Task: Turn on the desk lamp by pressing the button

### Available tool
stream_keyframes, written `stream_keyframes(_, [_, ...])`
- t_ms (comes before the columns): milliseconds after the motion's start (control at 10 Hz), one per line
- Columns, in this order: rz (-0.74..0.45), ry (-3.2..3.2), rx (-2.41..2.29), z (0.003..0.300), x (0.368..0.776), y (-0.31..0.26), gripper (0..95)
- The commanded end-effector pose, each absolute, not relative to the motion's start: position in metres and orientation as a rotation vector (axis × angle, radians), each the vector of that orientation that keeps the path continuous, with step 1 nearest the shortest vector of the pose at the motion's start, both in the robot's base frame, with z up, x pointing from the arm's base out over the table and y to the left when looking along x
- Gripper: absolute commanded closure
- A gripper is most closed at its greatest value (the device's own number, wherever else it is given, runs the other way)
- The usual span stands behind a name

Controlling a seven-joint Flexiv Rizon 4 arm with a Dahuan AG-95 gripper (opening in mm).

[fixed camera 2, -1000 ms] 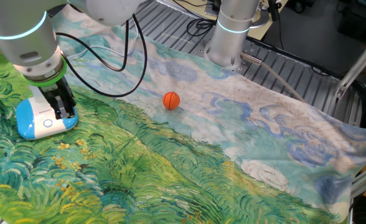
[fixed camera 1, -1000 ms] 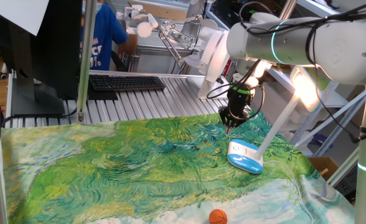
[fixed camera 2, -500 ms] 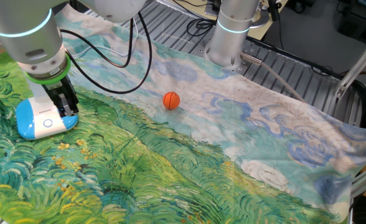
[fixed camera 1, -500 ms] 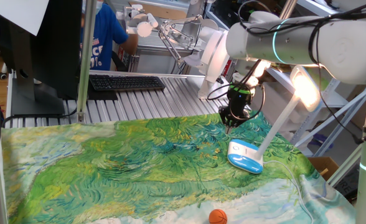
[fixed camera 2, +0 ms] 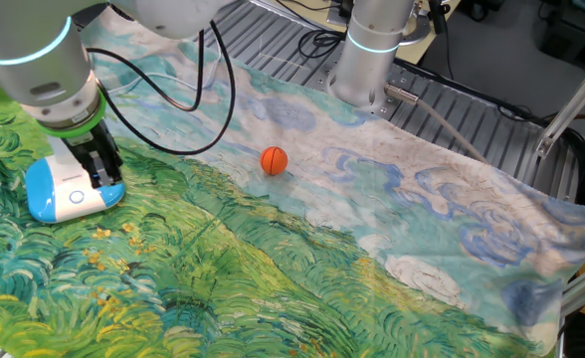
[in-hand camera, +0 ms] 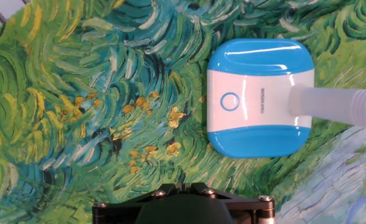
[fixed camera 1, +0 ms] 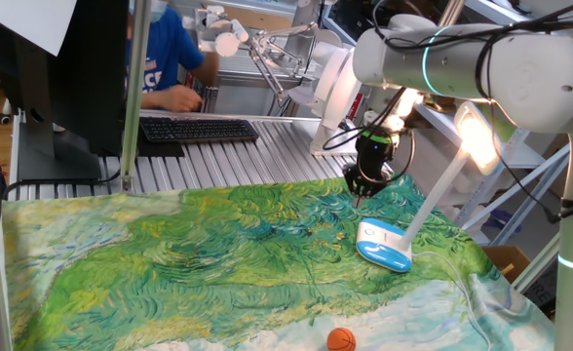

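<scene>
Hand view: only the dark underside of the gripper (in-hand camera: 186,208) body shows at the bottom edge; no fingertips are visible, so whether they are spread or pressed together cannot be told. The fixed views do not settle it either.

Gripper, position: raised above the cloth, clear of the lamp base, not touching it. In one fixed view it hangs near and above the far end of the base; in the other fixed view it sits just behind the base.

Desk lamp (fixed camera 1: 384,244): white base with light-blue ends standing on the painted tablecloth (fixed camera 2: 273,268), toward the edge nearest the arm's side. Slanted white stem rises from the base to the flat head (fixed camera 1: 474,136).

Button (in-hand camera: 228,102): blue ring on the white band of the base, unobstructed in the hand view, offset from the gripper's line.

Lamp head, state: appears bright in one fixed view, though whether that is the lamp lit or room glare is not certain.

Task status, judged: if the glow is the lamp's own, the press is done and nothing remains; if not, the gripper must align over the ring and descend.

Other item: small orange ball (fixed camera 2: 274,160) on the cloth, well apart from the lamp.
</scene>
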State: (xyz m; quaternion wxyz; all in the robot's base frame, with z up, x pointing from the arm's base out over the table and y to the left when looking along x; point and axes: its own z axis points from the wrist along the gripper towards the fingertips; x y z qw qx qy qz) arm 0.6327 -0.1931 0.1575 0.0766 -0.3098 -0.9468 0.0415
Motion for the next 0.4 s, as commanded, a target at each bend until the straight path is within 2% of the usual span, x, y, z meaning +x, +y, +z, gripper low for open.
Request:
stream_keyframes(100, [0.125, -2.845, -0.92, 0.1722, 0.6211, -0.1968, 95.0])
stream_keyframes(400, [0.122, -2.841, -0.939, 0.1789, 0.6173, -0.1998, 95.0])
